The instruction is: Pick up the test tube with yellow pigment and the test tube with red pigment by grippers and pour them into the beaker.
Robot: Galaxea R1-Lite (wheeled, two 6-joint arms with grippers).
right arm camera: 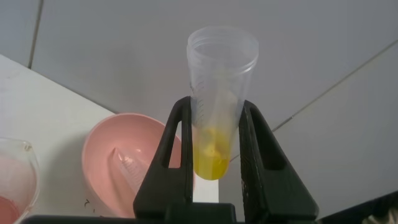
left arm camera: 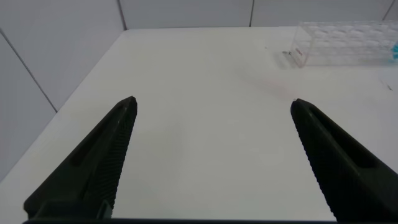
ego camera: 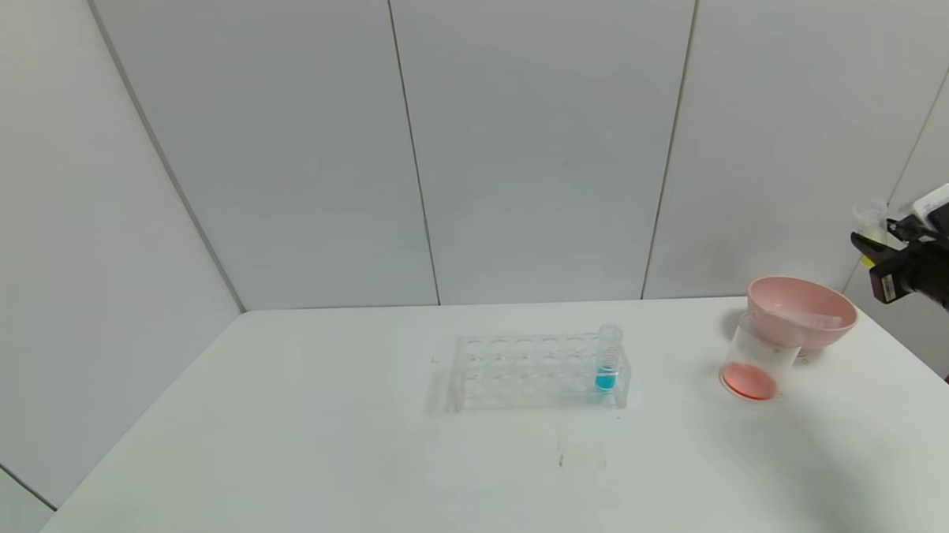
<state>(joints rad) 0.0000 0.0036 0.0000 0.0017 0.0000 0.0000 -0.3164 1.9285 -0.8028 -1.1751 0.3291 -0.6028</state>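
Note:
My right gripper (ego camera: 868, 241) hangs in the air at the far right, past the table's edge and above the pink bowl's level. It is shut on the test tube with yellow pigment (right arm camera: 217, 93), which stands upright between the fingers (right arm camera: 179, 137) with yellow liquid at its bottom. The beaker (ego camera: 750, 363) stands upright near the pink bowl (ego camera: 801, 314) and has red-orange liquid at its bottom. The test tube with red pigment is out of view; a clear tube (ego camera: 816, 318) lies inside the bowl. My left gripper (left arm camera: 212, 102) is open over bare table, outside the head view.
A clear tube rack (ego camera: 537, 371) stands mid-table with a blue-liquid tube (ego camera: 606, 360) at its right end. The white table's right edge (ego camera: 919, 353) runs just beyond the bowl. Grey wall panels close the back.

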